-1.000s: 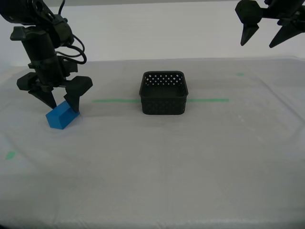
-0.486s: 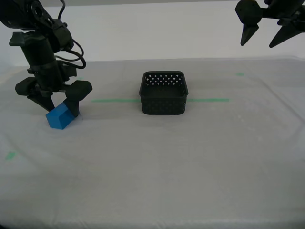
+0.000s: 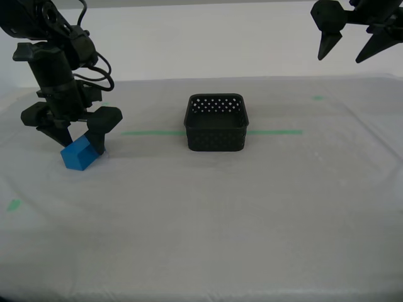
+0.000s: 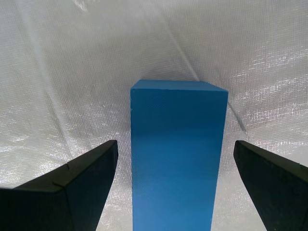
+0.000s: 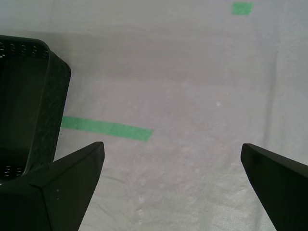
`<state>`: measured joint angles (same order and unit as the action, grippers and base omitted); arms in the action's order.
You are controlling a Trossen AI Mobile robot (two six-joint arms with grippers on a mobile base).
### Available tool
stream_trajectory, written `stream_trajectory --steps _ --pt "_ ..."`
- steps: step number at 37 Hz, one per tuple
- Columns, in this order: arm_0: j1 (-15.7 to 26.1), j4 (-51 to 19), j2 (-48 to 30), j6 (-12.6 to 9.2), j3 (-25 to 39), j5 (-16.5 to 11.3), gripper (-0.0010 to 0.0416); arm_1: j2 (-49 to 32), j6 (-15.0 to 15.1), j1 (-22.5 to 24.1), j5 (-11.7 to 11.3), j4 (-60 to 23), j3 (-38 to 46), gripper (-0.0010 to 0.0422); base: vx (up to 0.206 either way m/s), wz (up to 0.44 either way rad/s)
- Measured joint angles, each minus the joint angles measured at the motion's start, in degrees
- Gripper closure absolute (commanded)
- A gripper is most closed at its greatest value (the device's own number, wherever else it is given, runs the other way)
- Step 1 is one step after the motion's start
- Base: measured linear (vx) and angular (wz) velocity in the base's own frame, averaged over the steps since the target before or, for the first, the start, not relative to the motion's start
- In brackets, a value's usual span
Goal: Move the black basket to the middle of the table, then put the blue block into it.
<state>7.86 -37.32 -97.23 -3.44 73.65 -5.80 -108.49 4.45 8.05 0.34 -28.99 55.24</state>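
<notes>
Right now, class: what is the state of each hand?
First hand: open, holding nothing.
Second hand: open around the blue block, not gripping it.

bright blue block (image 3: 78, 155), black basket (image 3: 216, 123) with perforated walls, whitish-grey table (image 3: 220, 207), green tape line (image 3: 276, 132)

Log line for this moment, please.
second gripper: open, straddling small bright blue block | first gripper: open, raised | perforated black plastic basket: empty
</notes>
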Motion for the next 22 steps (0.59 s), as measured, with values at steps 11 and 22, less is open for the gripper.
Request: stream_trajectory --steps 11,22 --pt "0.04 -0.02 0.0 0.0 0.0 0.0 0.0007 0.0 0.0 0.44 0.0 0.0 -0.13 0.0123 0.0 0.0" --pt "0.09 0.0 0.0 0.0 0.0 0.0 0.0007 0.0 -0.02 0.7 0.0 0.02 -0.2 0.0206 0.0 0.0"
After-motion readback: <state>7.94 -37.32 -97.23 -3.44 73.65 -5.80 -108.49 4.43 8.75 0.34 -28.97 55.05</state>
